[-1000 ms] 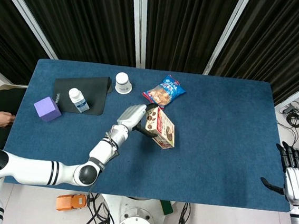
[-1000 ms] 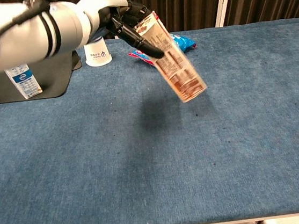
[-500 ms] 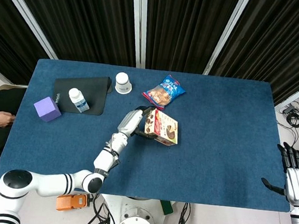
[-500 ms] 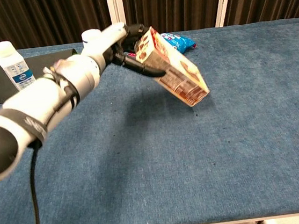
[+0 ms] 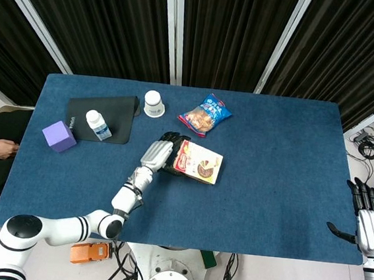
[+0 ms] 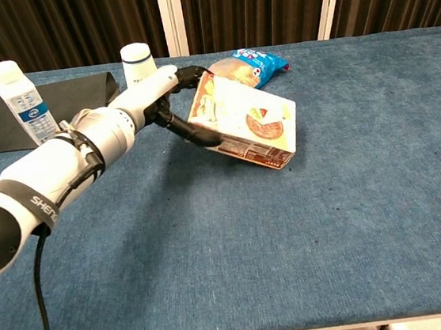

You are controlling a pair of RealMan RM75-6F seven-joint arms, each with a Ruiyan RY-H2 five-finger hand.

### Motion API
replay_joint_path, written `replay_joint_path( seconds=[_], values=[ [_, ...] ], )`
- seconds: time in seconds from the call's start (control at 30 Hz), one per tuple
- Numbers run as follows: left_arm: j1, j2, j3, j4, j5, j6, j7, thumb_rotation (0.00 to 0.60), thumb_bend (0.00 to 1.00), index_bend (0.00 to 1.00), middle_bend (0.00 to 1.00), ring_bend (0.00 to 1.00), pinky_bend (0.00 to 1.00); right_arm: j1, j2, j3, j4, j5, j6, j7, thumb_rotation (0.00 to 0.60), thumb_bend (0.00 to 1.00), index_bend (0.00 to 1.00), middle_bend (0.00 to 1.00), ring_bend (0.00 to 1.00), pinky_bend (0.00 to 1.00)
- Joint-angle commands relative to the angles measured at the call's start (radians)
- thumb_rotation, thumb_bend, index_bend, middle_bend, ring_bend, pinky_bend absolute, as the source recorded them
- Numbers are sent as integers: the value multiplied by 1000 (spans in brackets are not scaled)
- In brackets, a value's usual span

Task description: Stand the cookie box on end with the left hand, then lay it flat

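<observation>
**Box nearly flat, left hand on it**

My left hand (image 5: 159, 156) grips the cookie box (image 5: 199, 162) at its left end; in the chest view dark fingers (image 6: 193, 133) wrap under the near edge and over the far one. The box sits mid-table on the blue cloth (image 5: 275, 188), broad printed face up. From the chest camera its right end is down on the cloth and the held end looks slightly raised, so I read it as tilted, not fully flat. I can't tell how much of the underside touches.

Right hand (image 5: 367, 222) is off the table's right edge, holding nothing, fingers apart and pointing forward.

Behind the box, apart from it: snack bag (image 5: 205, 114). Further left a white cup (image 5: 153, 103) just beside the black mat (image 5: 119, 117), a bottle (image 5: 97, 124) standing on the mat, and a purple cube (image 5: 59, 135) near the left edge.
</observation>
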Motion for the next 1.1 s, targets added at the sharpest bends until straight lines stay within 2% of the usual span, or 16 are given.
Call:
replay_joint_path(
  seconds=[0.03,0.2,0.33,0.5,0.63,0.77,0.9,1.1],
  values=[
    [7,15,-3,-19,-38,-21,57,600,19,83,133,34,0,-1,-1,-1,1,0,-1,1,600,234,0,0,0,0],
    [18,42,-9,-72,-94,-39,127,600,10,3,51,0,0,-3,2,-2,0,-4,4,4,600,233,0,0,0,0],
    [42,94,-6,-151,-81,0,159,600,1,0,7,0,0,-6,5,-4,0,-10,11,9,600,234,0,0,0,0],
    [119,261,24,-345,-93,59,234,600,0,0,5,0,0,-5,11,-6,17,-8,0,40,600,234,0,0,0,0],
    [200,408,72,-505,-85,162,322,600,0,14,27,0,0,8,19,-1,44,6,-33,87,600,234,0,0,0,0],
    [318,531,149,-589,42,333,336,600,0,35,55,2,0,17,15,8,66,14,-43,109,600,234,0,0,0,0],
    [424,623,210,-603,154,465,286,600,0,47,55,1,0,22,11,10,73,15,-50,117,600,233,0,0,0,0],
    [570,715,287,-572,235,602,214,600,0,47,55,0,0,28,6,3,72,-16,-41,128,600,234,0,0,0,0]
  ],
)
